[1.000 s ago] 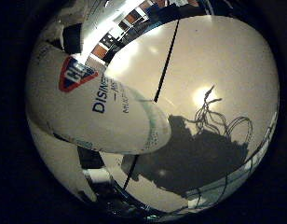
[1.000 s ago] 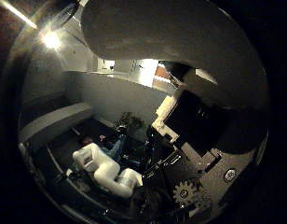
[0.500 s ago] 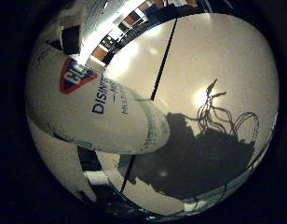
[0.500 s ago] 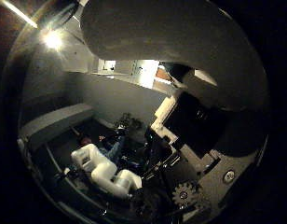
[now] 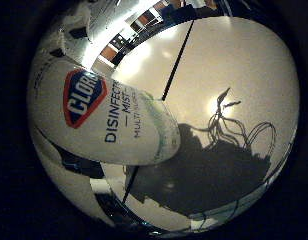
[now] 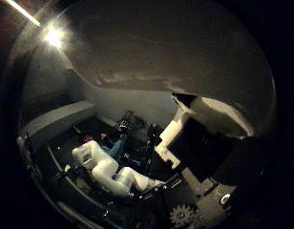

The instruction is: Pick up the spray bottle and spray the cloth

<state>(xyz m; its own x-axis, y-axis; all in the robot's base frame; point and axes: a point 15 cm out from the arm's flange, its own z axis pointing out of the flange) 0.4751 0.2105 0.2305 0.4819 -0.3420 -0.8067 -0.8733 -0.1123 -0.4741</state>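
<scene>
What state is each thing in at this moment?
Spray bottle: close against the palm, standing on the table.
Table: pale top with a dark seam, carrying the shadow of arm and bottle.
Hand: white fingers show in the thumb side view; grip on the bottle cannot be told.
Cloth: not in view.

A pale table (image 5: 244, 65) crossed by a dark seam (image 5: 175, 65) carries a large shadow (image 5: 214, 175).
</scene>
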